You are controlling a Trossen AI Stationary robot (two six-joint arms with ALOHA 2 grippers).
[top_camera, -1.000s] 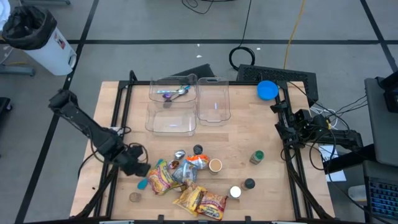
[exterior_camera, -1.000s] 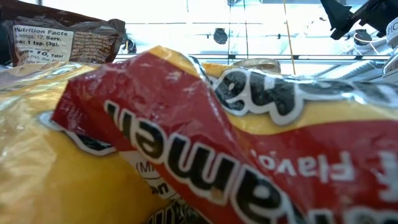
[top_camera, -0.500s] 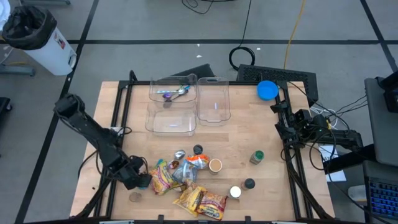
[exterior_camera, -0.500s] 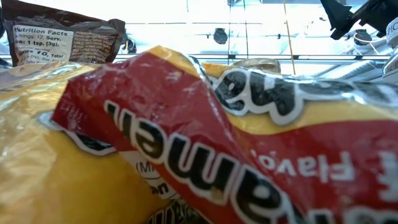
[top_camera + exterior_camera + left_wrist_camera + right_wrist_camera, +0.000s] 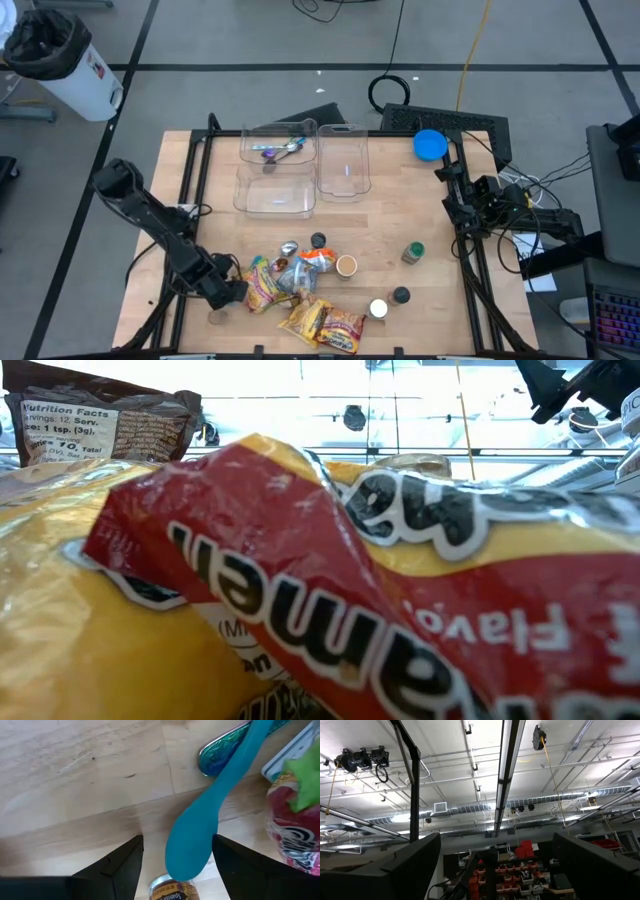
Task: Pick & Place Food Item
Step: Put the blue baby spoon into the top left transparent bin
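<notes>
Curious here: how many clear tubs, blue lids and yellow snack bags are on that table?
Clear tubs: 3
Blue lid: 1
Yellow snack bags: 2
Total: 6

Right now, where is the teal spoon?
In the left wrist view, the teal spoon lies on the table between the left hand's open fingers, beside a spice jar.
</notes>
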